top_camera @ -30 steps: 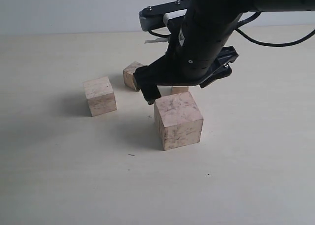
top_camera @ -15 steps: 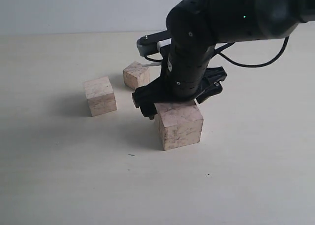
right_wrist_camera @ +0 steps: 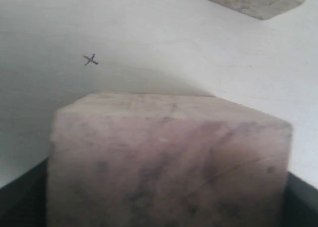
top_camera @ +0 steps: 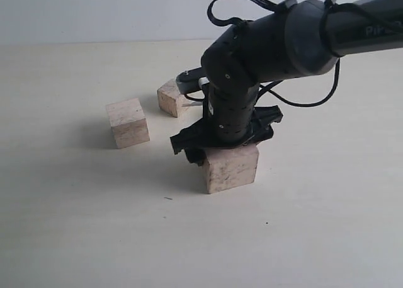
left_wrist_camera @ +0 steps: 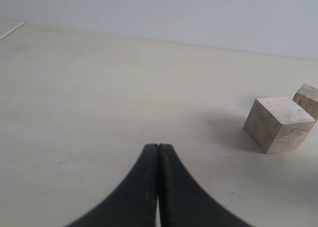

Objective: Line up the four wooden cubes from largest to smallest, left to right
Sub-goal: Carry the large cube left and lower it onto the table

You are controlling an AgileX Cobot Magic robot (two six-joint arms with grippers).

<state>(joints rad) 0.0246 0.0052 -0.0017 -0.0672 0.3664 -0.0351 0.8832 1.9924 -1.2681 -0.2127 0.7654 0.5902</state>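
The right hand (top_camera: 221,149) sits low over the largest cube (top_camera: 231,169). Its fingers are spread wide and dropped down either side, since a block this broad can only be taken across its full width. In the right wrist view the dark fingers lie right against its two sides; I cannot tell whether they press yet. The cube rests on the table (top_camera: 75,225), rightmost of the blocks in the exterior view. That is the wrong end for it, so I judge it the one to shift first. The second cube (top_camera: 128,122) stands well to the left of the largest cube, and the third cube (top_camera: 170,97) stands behind it to the left. The smallest cube is not visible, probably hidden by the arm. The left hand (left_wrist_camera: 158,148) is pressed shut on nothing, idle and away from the largest cube.
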